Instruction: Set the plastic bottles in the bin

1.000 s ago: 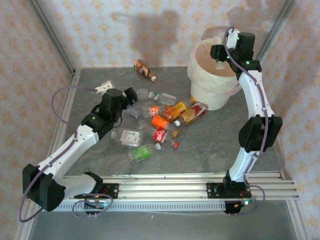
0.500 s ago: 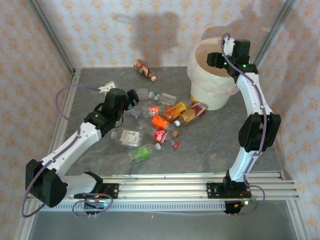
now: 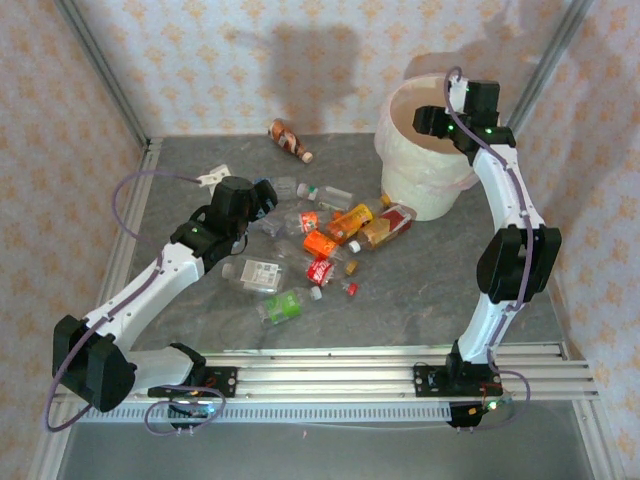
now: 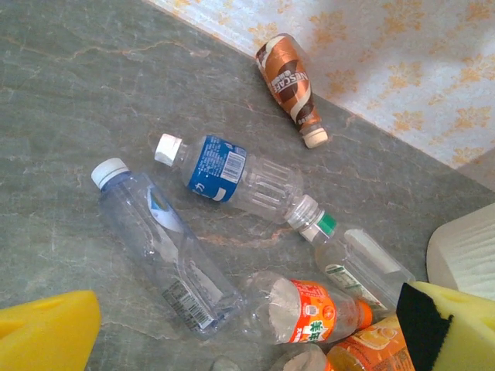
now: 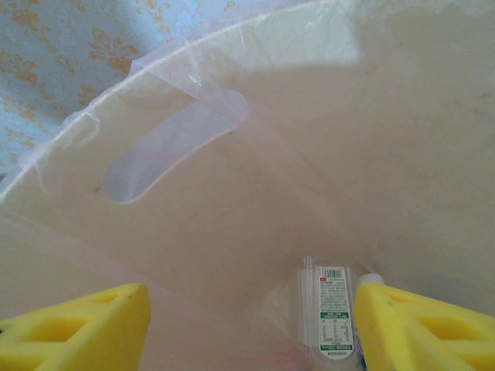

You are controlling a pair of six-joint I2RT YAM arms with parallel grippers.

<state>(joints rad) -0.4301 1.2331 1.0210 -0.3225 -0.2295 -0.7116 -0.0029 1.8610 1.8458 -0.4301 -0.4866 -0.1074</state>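
Two jobs are in hand at once. The right claw (image 3: 432, 118) hangs over the large round cream-white bin (image 3: 420, 185), its yellow jaws parted and empty. Below them a clear bottle with a white printed label (image 5: 334, 309) lies, as far as the wrist view lets me judge, on the bin's pale floor, so that drop looks done. The left claw (image 3: 262, 196) hovers empty, spread as wide as it goes, above the scattered plastic bottles (image 3: 320, 245) on the grey stone-patterned desk (image 3: 420, 290). Its next move is probably a descent onto the long clear white-capped bottle (image 4: 158, 247) just under it, jaws set across the body so the bottle cannot roll. The right arm should swing back toward the heap. The brown bottle by the wall (image 4: 290, 77) reads NESCAFÉ. A clear bottle's blue label (image 4: 220, 170) shows a barcode, and the orange-labelled bottle (image 4: 305, 313) bears Chinese characters. The binned bottle's barcode and green print are too small to read.
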